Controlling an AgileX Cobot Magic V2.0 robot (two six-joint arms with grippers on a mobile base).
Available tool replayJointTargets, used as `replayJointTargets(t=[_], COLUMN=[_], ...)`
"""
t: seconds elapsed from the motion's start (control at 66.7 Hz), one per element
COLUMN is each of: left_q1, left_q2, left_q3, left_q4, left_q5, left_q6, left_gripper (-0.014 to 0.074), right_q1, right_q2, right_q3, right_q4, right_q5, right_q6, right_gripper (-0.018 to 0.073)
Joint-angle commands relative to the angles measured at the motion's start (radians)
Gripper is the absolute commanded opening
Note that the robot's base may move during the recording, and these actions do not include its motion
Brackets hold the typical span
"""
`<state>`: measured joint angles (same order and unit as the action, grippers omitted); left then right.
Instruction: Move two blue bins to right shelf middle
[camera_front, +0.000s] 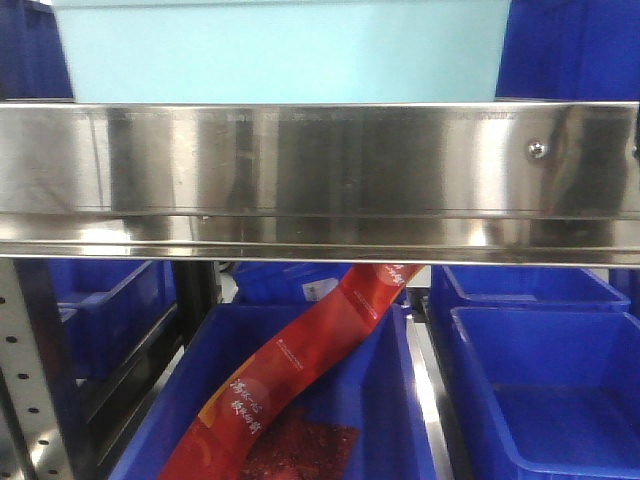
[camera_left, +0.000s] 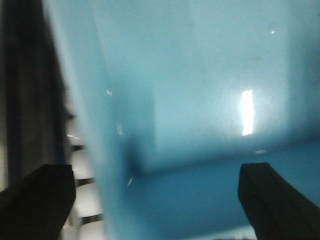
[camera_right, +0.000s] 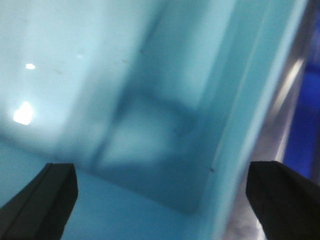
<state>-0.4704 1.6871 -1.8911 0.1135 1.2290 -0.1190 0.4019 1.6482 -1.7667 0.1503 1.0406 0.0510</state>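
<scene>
You had a pale blue plastic bin (camera_front: 280, 50) sitting on the polished steel shelf (camera_front: 320, 180), its front wall filling the top of the front view above the shelf's bright lip. Dark blue bins showed behind it at the far left (camera_front: 30, 50) and far right (camera_front: 570, 45) of that level.

Your left tool (camera_left: 155, 200) was spread wide, one dark finger (camera_left: 37, 195) outside the bin's left wall and the other (camera_left: 280, 200) inside over the bin floor, so the wall stood between them. I could not tell whether either pad touched the plastic; nothing looked clamped. The left wrist view was blurred.

Your right tool (camera_right: 165, 200) was likewise released and wide, its left finger (camera_right: 40, 200) over the bin's inner floor and its right finger (camera_right: 287, 197) near the steel beyond the bin's right wall. The wall ran between them, with contact unclear.

On the level below, a large dark blue plastic bin (camera_front: 390, 400) held a long red printed packaging strip (camera_front: 290, 370) that ran diagonally up toward the shelf lip. Just right of it sat another dark blue bin (camera_front: 550, 400), with one more behind that (camera_front: 530, 285), and further blue bins lay at the far left (camera_front: 110, 300) beside a perforated metal upright (camera_front: 25, 380).
</scene>
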Motion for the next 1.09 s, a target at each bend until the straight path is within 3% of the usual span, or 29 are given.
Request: replayJointTargets(t=[0.0, 0.09, 0.21, 0.255, 0.375, 0.42, 0.525, 0.659, 0.869, 1.079], left_q1=[-0.005, -0.005, -0.005, -0.005, -0.005, -0.005, 0.002, 0.064, 0.166, 0.179], left_q2=[-0.065, -0.127, -0.198, -0.223, -0.287, -0.317, -0.399, -0.51, -0.73, -0.969], left_q3=[-0.007, -0.007, -0.007, -0.007, 0.031, 0.064, 0.174, 0.381, 0.751, 1.109], left_q4=[0.057, 0.101, 0.109, 0.109, 0.109, 0.109, 0.121, 0.12, 0.116, 0.116], left_q5=[-0.008, -0.008, -0.008, -0.008, -0.026, -0.066, -0.165, -0.318, -0.593, -0.779], left_q6=[0.004, 0.004, 0.004, 0.004, 0.004, 0.004, -0.033, -0.094, -0.117, -0.117], left_gripper=[0.056, 0.0552, 0.0457, 0.0377, 0.0008, -0.0113, -0.0111, -0.0111, -0.0111, -0.0111], right_q1=[0.001, 0.001, 0.001, 0.001, -0.013, -0.028, -0.089, -0.148, -0.156, -0.156], right_q2=[-0.057, -0.11, -0.183, -0.205, -0.255, -0.265, -0.31, -0.388, -0.588, -0.859], right_q3=[-0.008, -0.008, -0.008, -0.008, -0.008, -0.003, 0.063, 0.225, 0.601, 0.95], right_q4=[-0.058, -0.106, -0.167, -0.189, -0.243, -0.243, -0.243, -0.241, -0.241, -0.241], right_q5=[-0.017, -0.017, -0.023, -0.026, -0.021, -0.021, -0.057, -0.112, -0.302, -0.511], right_q6=[-0.008, -0.008, -0.008, -0.008, -0.006, -0.004, -0.004, -0.004, -0.004, -0.004], right_gripper=[0.0553, 0.0472, 0.0224, 0.0119, -0.0168, -0.0161, -0.016, -0.016, -0.016, -0.016])
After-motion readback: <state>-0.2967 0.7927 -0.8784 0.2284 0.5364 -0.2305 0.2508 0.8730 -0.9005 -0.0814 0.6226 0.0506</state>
